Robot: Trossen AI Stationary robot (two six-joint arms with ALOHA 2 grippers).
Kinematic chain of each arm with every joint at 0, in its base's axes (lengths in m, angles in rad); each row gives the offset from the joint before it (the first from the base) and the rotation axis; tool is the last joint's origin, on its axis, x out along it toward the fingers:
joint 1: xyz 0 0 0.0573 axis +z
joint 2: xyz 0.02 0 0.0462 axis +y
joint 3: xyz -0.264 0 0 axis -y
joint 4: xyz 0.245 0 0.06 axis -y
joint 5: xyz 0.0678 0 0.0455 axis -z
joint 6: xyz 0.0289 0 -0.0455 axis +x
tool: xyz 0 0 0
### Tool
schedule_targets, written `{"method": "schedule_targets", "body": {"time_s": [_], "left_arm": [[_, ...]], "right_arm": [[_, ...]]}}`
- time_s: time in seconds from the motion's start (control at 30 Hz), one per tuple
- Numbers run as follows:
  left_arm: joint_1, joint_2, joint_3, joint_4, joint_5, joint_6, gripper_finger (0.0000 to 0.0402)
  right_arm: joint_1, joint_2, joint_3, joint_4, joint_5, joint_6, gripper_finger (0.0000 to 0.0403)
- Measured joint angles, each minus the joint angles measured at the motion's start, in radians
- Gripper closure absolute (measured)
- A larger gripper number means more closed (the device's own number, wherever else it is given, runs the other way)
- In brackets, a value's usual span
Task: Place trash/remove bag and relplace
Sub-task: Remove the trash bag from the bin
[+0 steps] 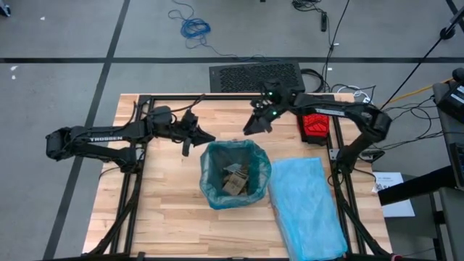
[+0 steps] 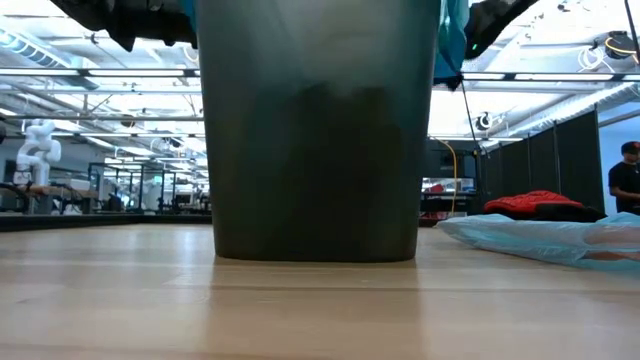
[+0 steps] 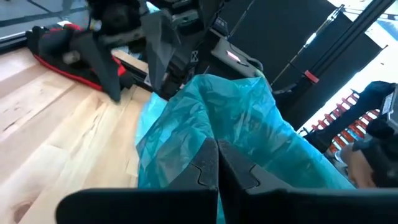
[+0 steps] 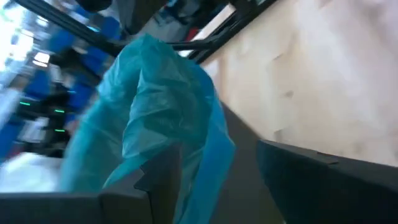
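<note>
From above, one bin [image 1: 233, 176] stands mid-counter [image 1: 167, 210], lined with one teal-green bag [image 1: 214, 194]; several pieces of trash [image 1: 236, 179] lie inside, too jumbled to count. The left claw [image 1: 194, 136] hangs just beyond the bin's rim on one side, the right claw [image 1: 255, 122] just beyond it on the other. One paler blue bag [image 1: 304, 203] lies flat beside the bin, below the right claw, and one red glove [image 1: 316, 125] rests close by that claw's arm.

At counter level, the dark bin [image 2: 315, 130] fills the middle and blocks most of the room; the blue bag [image 2: 560, 238] and the red glove [image 2: 535, 203] lie off to one side, and a person [image 2: 627, 175] stands at the far edge.

The left wrist camera shows the left claw [image 3: 217, 163] pressed together, with the teal bag [image 3: 211, 118] bunched directly ahead of it; the right claw [image 3: 134, 46] hangs farther off.

The right wrist camera shows the right claw [image 4: 214, 165] partly open, with the teal bag [image 4: 149, 106] rising between its fingers [image 4: 158, 180].
</note>
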Motion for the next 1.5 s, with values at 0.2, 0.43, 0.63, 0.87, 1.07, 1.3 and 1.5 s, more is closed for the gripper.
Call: {"method": "schedule_targets", "body": {"time_s": [0.2,0.43,0.63,0.87,1.07,1.3,1.5], "left_arm": [[0.022,0.0,0.0,-0.018,0.028,0.002,0.0401],[0.041,0.0,0.0,-0.041,0.029,0.002,0.0401],[0.044,0.0,0.0,-0.041,0.029,0.027,0.0401],[0.045,0.0,0.0,-0.04,0.029,0.029,0.0401],[0.046,0.0,0.0,-0.039,0.029,0.045,0.0401],[0.046,0.0,0.0,-0.039,0.028,0.045,0.0401],[0.046,0.0,0.0,-0.039,0.026,0.045,0.0401]], "right_arm": [[0.037,0.09,0.0,0.241,-0.174,0.222,0.0199],[0.096,0.092,0.0,0.338,-0.154,0.3,0.0272],[0.119,0.063,0.0,0.346,-0.079,0.219,0.0392],[0.125,-0.038,0.0,0.345,-0.008,0.126,0.0401],[0.134,-0.14,0.0,0.344,0.019,0.075,0.0403],[0.103,-0.192,0.0,0.144,0.082,0.011,0.0391],[0.076,-0.146,0.0,0.031,0.181,-0.02,0.0301]]}}
